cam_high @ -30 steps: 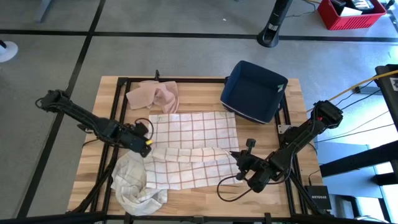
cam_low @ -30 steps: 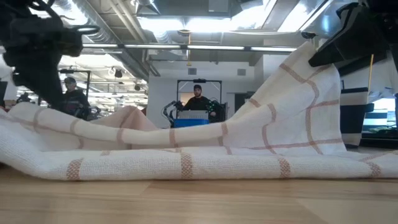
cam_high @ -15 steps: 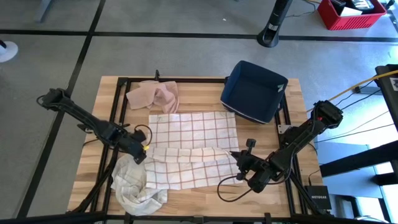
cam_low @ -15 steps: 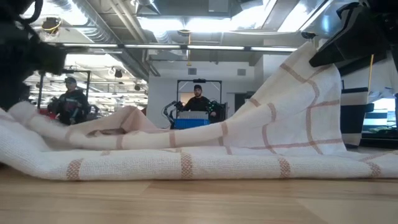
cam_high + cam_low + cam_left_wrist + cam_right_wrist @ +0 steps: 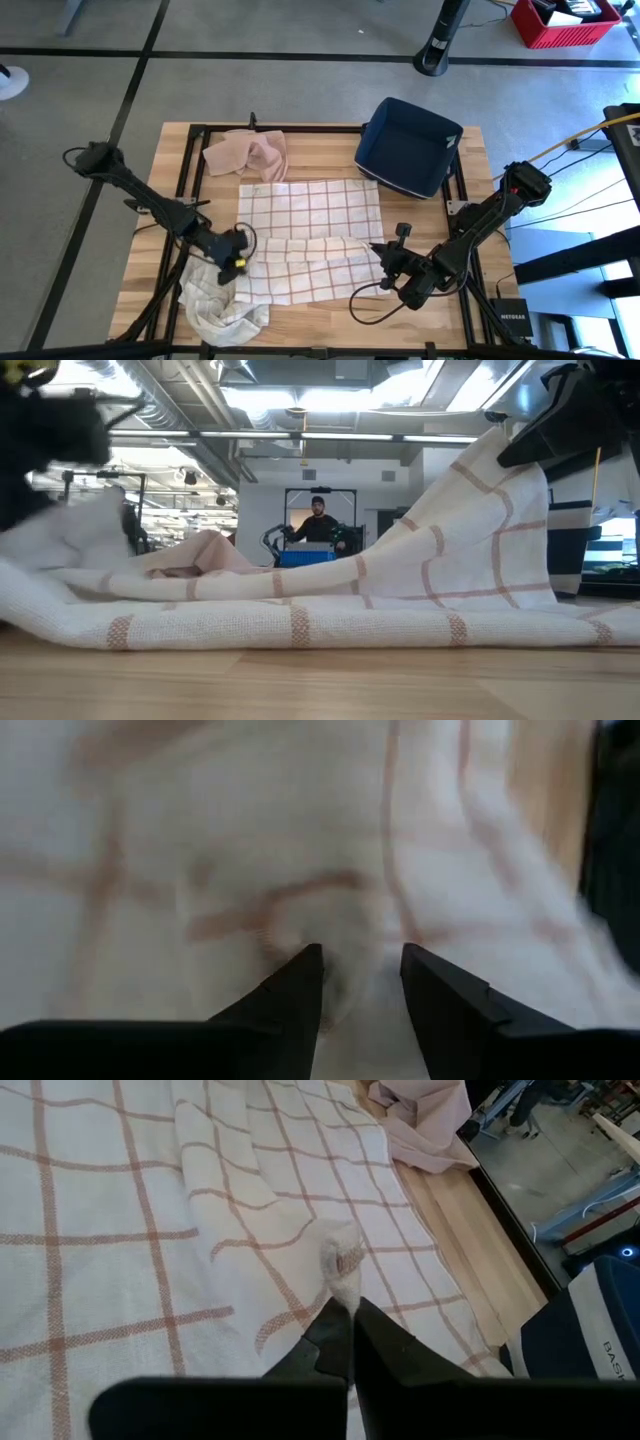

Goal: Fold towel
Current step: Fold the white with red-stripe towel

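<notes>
The white towel with thin red-brown checks (image 5: 310, 232) lies spread across the middle of the wooden slatted table (image 5: 330, 315), its near half doubled into a rumpled band. The landmark for all positions below is this checked towel.

**Change observed.** Over the last second the left pincer (image 5: 232, 262) has travelled from the towel's left edge, at mid-height, down to the towel's near-left corner. In the low view the cloth at that end now stands higher than it did half a second ago. In the left wrist view the two dark fingers (image 5: 300, 982) are parted by a narrow gap with a bunch of checked fabric between them; whether that fabric is actually clamped cannot be told.

**Right side.** The right pincer (image 5: 350, 1320) has not moved. It is closed tight on a pinch at the middle of the towel's right edge, held raised above the table, with cloth draping down from it in the low view.

**Meaning for the task.** With the right edge held at its middle, the likely next stage is to carry the band over the far edge, provided the left grip is secure.

**Other items.** A pink crumpled cloth (image 5: 248, 153) and a dark blue fabric bin (image 5: 406, 146) lie beyond the towel's far edge; a second crumpled white checked cloth (image 5: 215, 297) touches its near-left corner.
</notes>
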